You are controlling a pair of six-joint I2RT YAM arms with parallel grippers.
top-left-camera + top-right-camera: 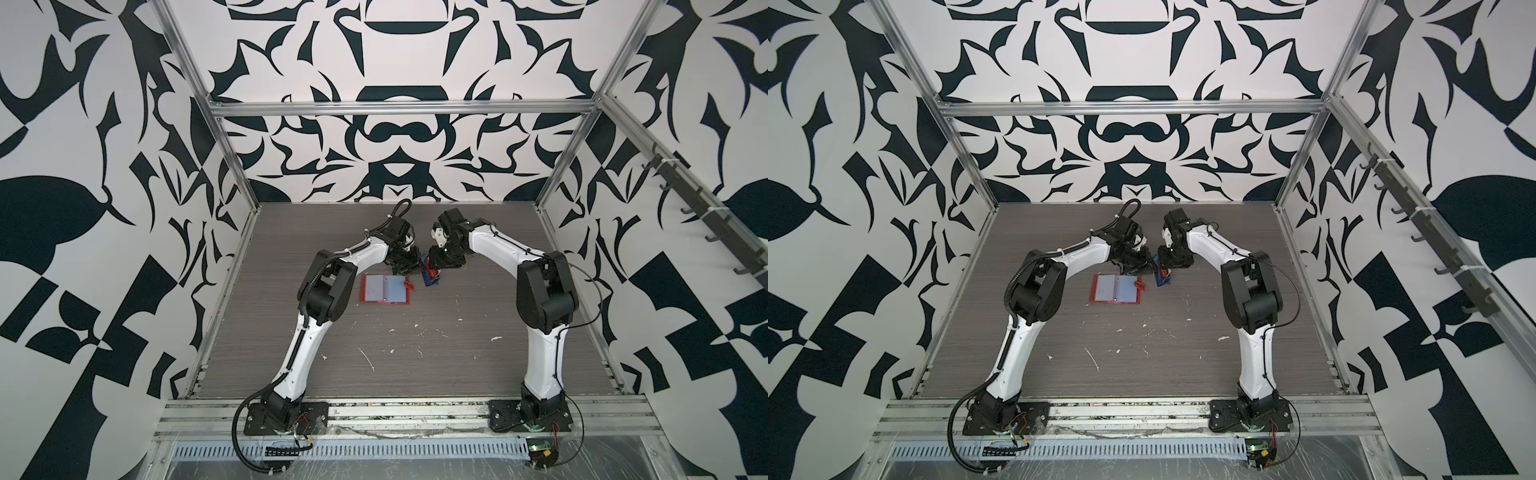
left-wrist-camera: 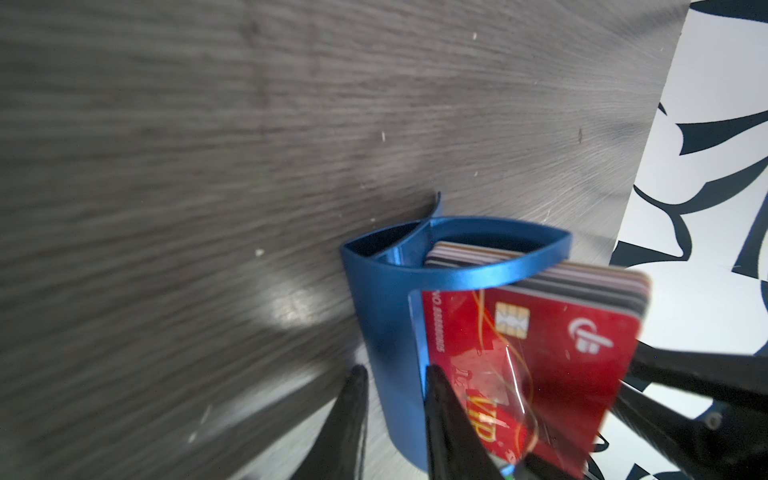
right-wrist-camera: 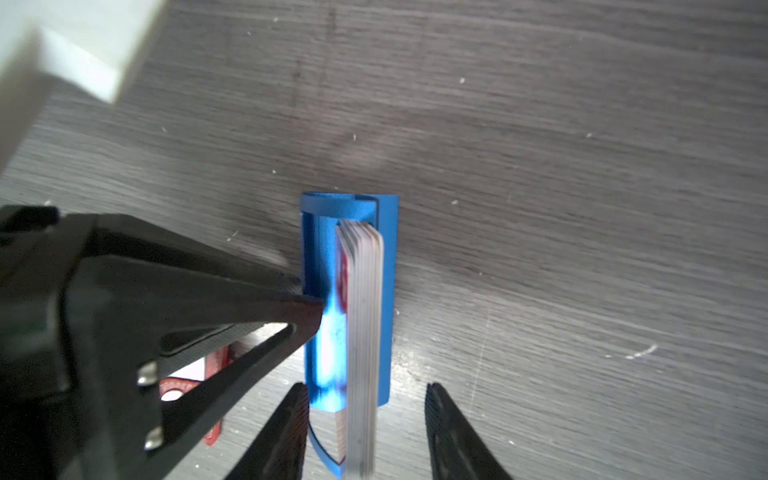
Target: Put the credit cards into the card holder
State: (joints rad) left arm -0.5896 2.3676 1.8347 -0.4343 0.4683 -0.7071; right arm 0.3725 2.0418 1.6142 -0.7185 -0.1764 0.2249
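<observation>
Blue rack (image 2: 382, 324) on grey woodgrain table (image 1: 415, 365) — white flecks (image 1: 366, 358) scattered, patterned walls (image 1: 83, 232) around.

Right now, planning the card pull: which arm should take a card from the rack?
Right, I'd say. The right gripper stands open astride the cards, while the left gripper clamps the rack wall, steadying it.

The thin plastic credit cards (image 2: 540, 353) stand on edge as one tight stack in a curved blue plastic rack (image 2: 386, 324); the front one is red with a gold chip. The red leather-look booklet card holder (image 1: 384, 289) lies open and flat on the dark wood-grain table (image 1: 415, 353), near the rack; its clear pockets face up, and its snap tab is on the rack's side.
</observation>
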